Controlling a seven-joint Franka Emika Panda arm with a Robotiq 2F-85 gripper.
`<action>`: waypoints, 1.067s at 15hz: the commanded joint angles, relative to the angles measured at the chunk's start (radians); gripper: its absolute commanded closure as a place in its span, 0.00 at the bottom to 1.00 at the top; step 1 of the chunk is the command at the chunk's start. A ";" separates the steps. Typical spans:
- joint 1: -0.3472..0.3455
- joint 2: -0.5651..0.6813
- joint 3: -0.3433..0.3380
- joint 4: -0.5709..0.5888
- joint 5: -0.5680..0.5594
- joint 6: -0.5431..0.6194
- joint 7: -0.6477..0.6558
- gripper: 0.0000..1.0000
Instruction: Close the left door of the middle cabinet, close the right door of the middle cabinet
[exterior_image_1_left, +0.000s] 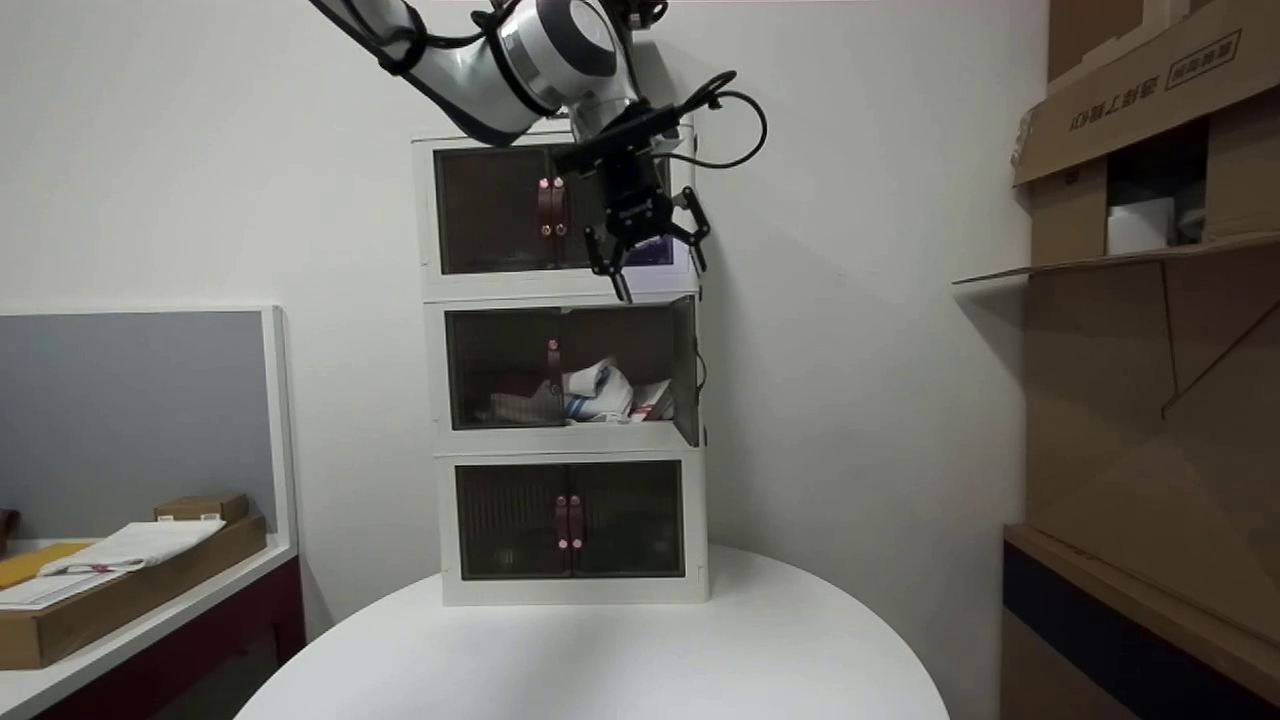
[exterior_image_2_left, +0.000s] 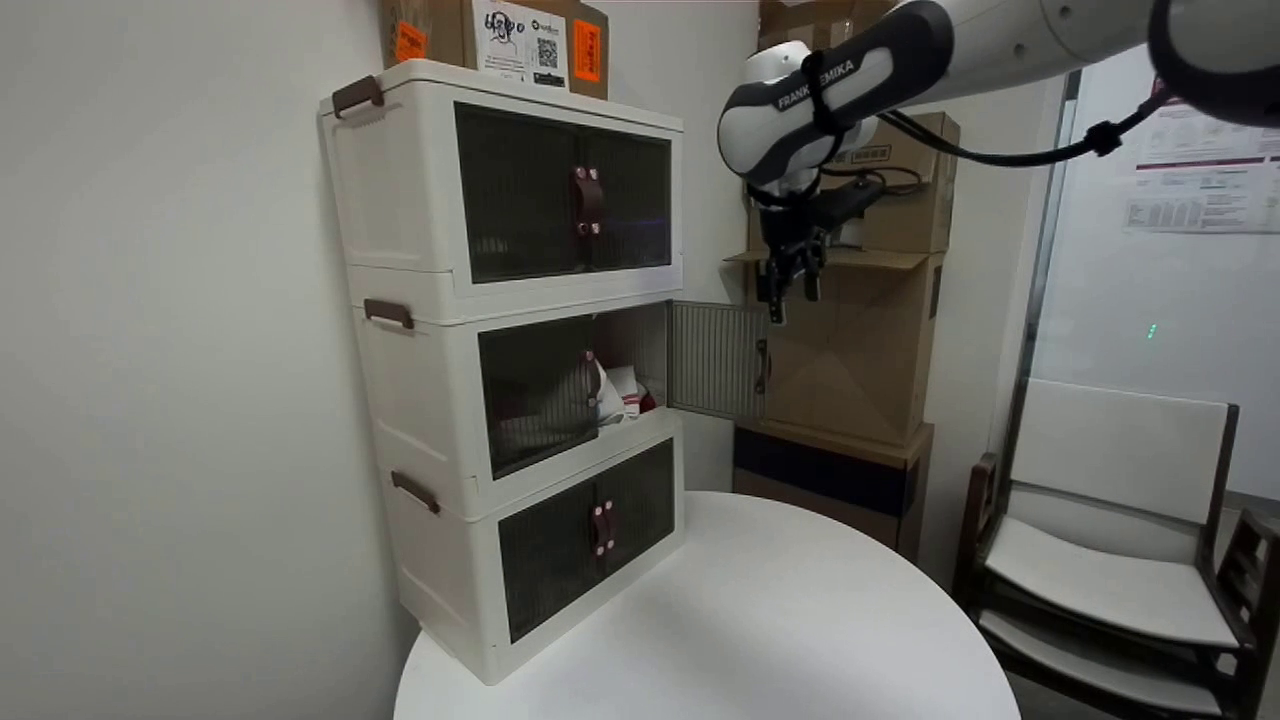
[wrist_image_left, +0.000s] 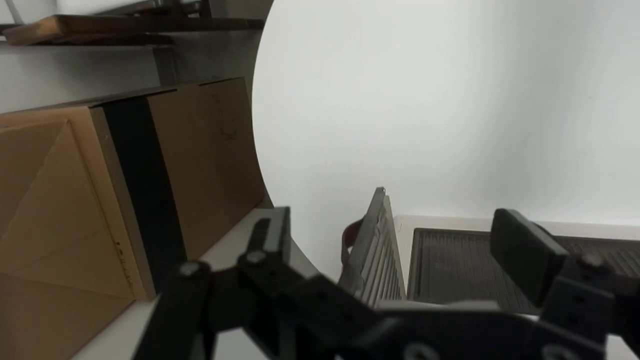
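Legibly, the arm (exterior_image_2_left: 868, 76) above the claw (exterior_image_2_left: 795, 305) reads "FRANK…EMIKA".

Middle cabinet (exterior_image_1_left: 570, 440) head-on, well back, in an exterior view; oblique, side wall (exterior_image_2_left: 415, 400) showing, in an exterior view. My wrist view: downward, near its right door (wrist_image_left: 382, 260); all share it.

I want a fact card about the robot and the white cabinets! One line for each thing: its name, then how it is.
Middle cabinet: white, second of three stacked
Left door: looks shut
Right door: swung wide open
Inside: white bundle and a red-marked piece
Top doors: both shut
Bottom doors: both shut
Robot fingers: spread apart, gripping nothing
Table: white, with a rounded edge
Left to do: shut the right door
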 joint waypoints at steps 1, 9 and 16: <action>-0.013 0.146 0.029 0.229 0.055 -0.085 -0.028 0.00; -0.022 0.320 0.047 0.484 0.059 -0.188 -0.034 0.00; -0.012 0.363 0.064 0.500 0.058 -0.195 -0.081 0.00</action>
